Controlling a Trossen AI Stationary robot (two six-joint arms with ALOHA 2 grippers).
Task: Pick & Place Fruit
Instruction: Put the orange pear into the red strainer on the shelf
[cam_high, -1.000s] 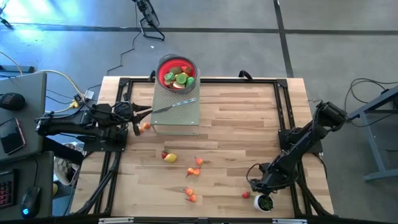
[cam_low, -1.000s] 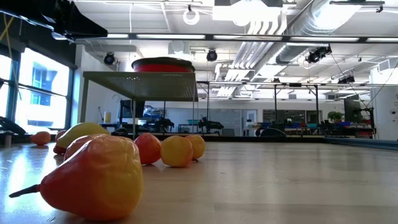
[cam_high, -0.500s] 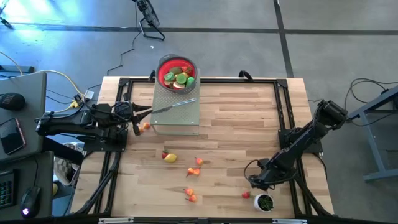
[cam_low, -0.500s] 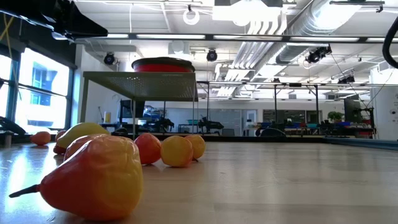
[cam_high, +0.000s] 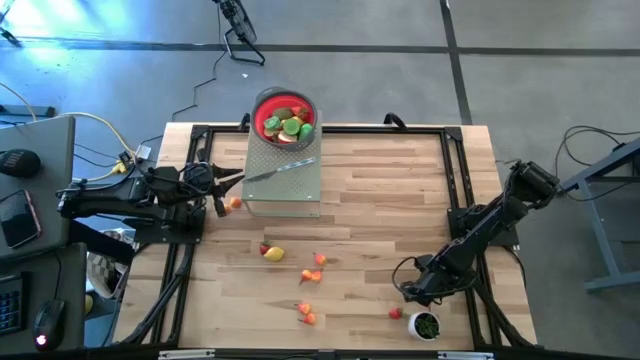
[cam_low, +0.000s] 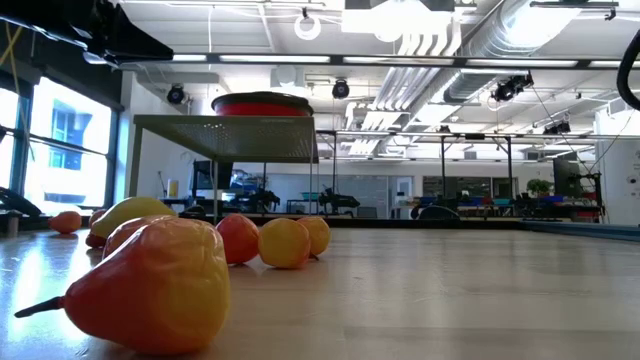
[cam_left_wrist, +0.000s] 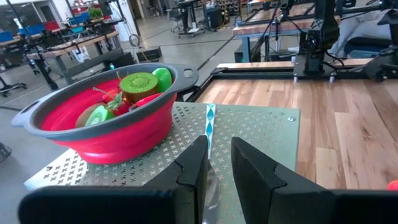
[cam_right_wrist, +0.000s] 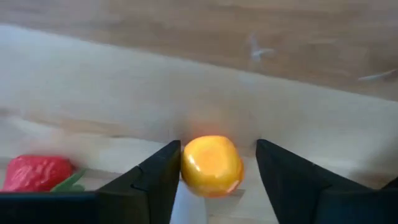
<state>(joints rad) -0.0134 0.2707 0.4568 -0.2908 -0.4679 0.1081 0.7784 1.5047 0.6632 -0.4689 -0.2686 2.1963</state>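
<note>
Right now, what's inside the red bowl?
The red bowl holds toy fruit: a kiwi half, green pieces and some red ones. Whatever lies underneath them is covered.

bare planks right of raised mesh stand (cam_high: 283, 183), fruit (cam_high: 300, 280) scattered mid-table

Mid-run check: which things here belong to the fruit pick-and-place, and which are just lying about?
Job:
- loose fruit on the table
- orange piece between the right gripper fingers
- red bowl with fruit

Lying about:
- silver knife, lying on the metal stand
- metal stand
- white cup
</note>
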